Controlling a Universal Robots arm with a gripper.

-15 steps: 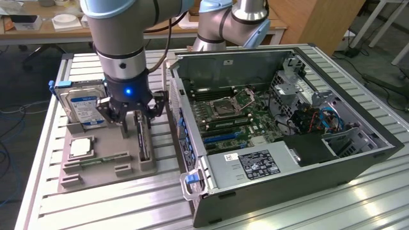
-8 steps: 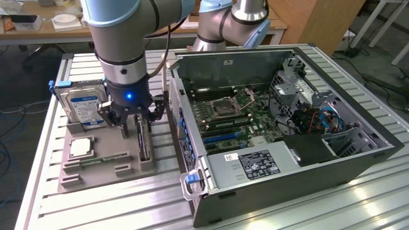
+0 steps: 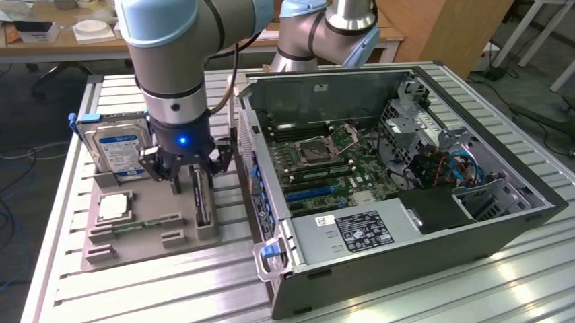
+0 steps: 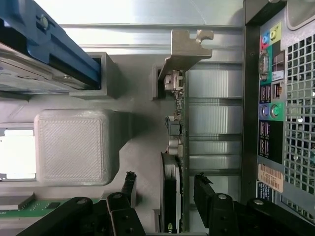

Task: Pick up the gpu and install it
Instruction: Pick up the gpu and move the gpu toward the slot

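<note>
Nearest item: gripper, released, fingers spread either side of the gpu with gaps showing. The card stands edge-on in a slot of the grey fixture tray, left of centre in the exterior view. Behind it: hard drive, upright, blue-white label, text illegible. Right: open computer case, power-supply label unreadable. Surface: slatted aluminium table. Upper left: wooden desk.
</note>
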